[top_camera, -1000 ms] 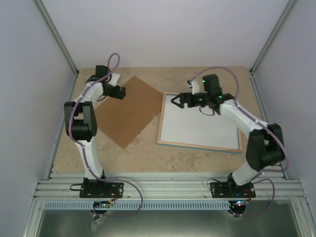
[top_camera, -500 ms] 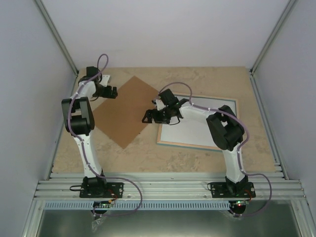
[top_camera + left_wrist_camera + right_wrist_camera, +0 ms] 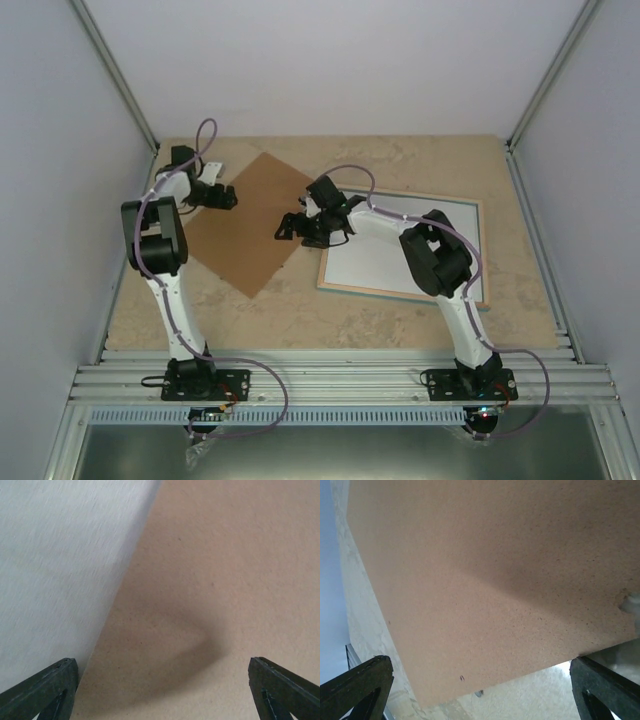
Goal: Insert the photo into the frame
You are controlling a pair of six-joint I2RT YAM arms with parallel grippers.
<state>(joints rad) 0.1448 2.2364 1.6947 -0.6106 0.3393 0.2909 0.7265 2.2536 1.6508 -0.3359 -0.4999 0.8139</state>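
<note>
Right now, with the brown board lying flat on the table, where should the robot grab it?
Probably take the brown board by the edge facing the frame, coming in from the right. It is thin and flat, so only an edge gives purchase, and the open right end effector hangs over that edge.

The wood-rimmed frame (image 3: 370, 293) lies flat at right.

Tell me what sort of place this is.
Probably a robot lab work cell: a left arm and right arm bolted to an aluminium rail, plain panel walls enclosing the table, with a frame and backing board laid out.
</note>
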